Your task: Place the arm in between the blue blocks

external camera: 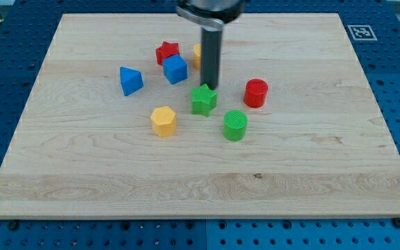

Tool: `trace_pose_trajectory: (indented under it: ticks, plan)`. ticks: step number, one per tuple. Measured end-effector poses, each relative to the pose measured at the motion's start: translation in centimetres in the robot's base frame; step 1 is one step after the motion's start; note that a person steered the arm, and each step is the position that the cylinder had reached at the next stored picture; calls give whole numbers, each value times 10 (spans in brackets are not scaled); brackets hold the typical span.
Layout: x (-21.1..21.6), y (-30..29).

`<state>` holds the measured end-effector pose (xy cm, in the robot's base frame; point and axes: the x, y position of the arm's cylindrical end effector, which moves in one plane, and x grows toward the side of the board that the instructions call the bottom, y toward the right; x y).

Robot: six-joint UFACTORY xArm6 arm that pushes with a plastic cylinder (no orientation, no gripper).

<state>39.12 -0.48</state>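
Observation:
A blue triangular block (130, 80) lies left of centre on the wooden board (82, 160). A blue cube (175, 69) lies to its right, just below a red star (167, 52). My tip (211, 87) is down on the board right of the blue cube, just above a green star (203, 99). The tip is not between the two blue blocks; it is to the right of both. The rod hides most of a yellow block (197, 55) behind it.
A red cylinder (255, 93) stands right of my tip. A green cylinder (235, 126) and a yellow hexagonal block (163, 121) lie lower down. A marker tag (359, 32) is at the board's top right corner. Blue perforated table surrounds the board.

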Motion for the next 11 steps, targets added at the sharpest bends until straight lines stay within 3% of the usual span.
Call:
trace_pose_trajectory:
  ticks: [1, 3, 5, 8, 11]
  plan:
    - [-20, -36]
    - [-23, -47]
    - [-23, -121]
    - [-3, -134]
    - [-23, -110]
